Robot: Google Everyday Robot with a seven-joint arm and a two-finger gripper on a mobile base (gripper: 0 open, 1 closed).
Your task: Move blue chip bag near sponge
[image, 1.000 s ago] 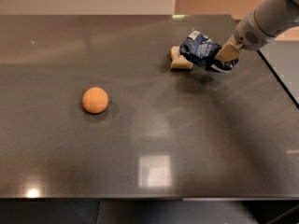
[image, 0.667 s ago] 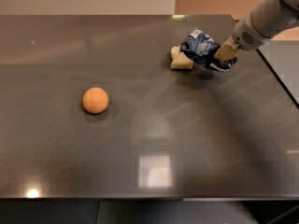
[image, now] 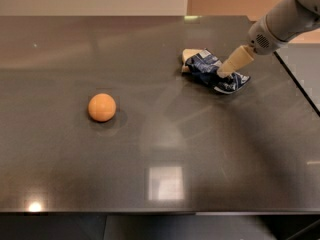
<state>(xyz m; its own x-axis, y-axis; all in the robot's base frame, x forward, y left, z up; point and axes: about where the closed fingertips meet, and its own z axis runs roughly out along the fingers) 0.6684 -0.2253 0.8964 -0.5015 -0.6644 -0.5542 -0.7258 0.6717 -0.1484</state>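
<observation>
Your gripper (image: pixel 225 71) sits at the table's (image: pixel 150 144) far right, fingers wide open just above the blue chip bag (image: pixel 206 67). The bag lies against the sponge (image: pixel 189 55), already released.

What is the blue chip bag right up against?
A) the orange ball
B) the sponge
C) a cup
B: the blue chip bag lies against the sponge, with the claw at the bag's right side, while the orange ball sits alone far to the left.
</observation>
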